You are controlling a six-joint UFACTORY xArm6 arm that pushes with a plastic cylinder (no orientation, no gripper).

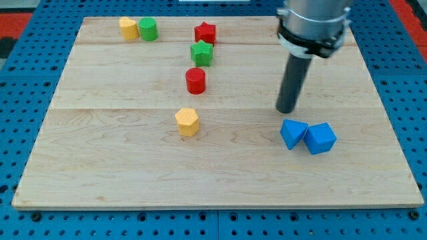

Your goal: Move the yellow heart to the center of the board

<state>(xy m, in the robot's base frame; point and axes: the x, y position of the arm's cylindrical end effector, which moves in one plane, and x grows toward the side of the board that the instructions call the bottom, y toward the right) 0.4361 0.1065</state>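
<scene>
Yellow heart (129,29), best guess by shape, parked far left, touching green block (148,29). Other yellow block (187,122) near worktop (100,133) centre. My tip (287,111) way off right, just beyond blue blocks (293,133), touching nothing. No gripper, so nothing grasped, pushing only.

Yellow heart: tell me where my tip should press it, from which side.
Push the yellow heart on its top-left face, coming from the view's top-left: the centre lies down-right. The green cylinder touches its right side, so probably steer downward. My tip is far to its right.
</scene>
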